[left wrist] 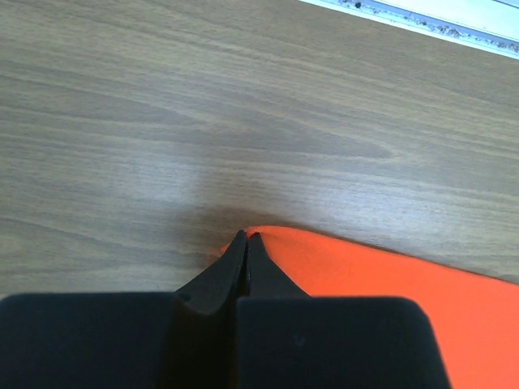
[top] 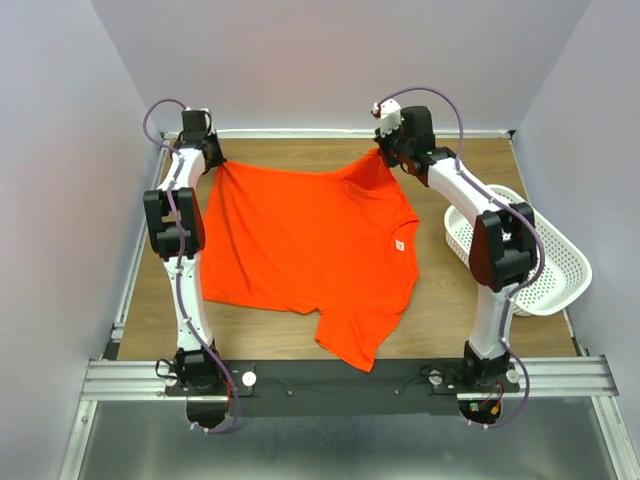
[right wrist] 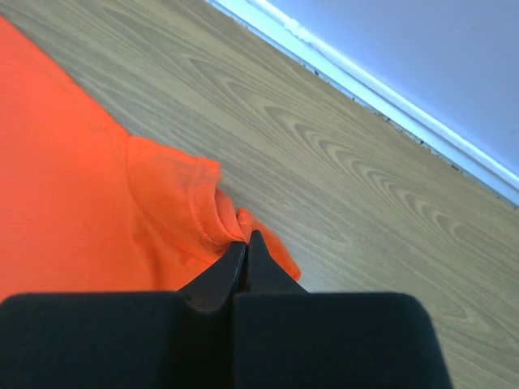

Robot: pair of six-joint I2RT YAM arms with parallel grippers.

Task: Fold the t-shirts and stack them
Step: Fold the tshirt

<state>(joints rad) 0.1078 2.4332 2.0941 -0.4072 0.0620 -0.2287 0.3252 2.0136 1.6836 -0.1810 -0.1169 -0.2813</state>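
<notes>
— Where's the orange t-shirt [top: 300, 240]?
— Spread over most of the table [top: 440, 300], its far-right part lifted. My left fingers [left wrist: 223, 275] are closed on its far-left corner, my right fingers [right wrist: 225, 274] on its far-right hemmed corner.

A: What do the arms look like?

B: The left arm [top: 180, 262] and the right arm [top: 492, 300] are twins. Each has white tube-shaped segments joined by chunky black housings, with rounded dark red covers [top: 484, 250] at the elbows.

A: Any wiring?

B: Yes, a thin purplish-grey cable [top: 148, 120] loops out near the top of each arm, and more of it trails along the lower segments to the black bases [top: 200, 372]. A small white fitting [top: 384, 108] caps the right one's upper end.

A: And the business ends?

B: Through the wrist cameras the left gripper [left wrist: 246, 237] and the right gripper [right wrist: 246, 235] look alike: a broad matte black block, then two black fingers [left wrist: 223, 271] tapering to thin points.
</notes>
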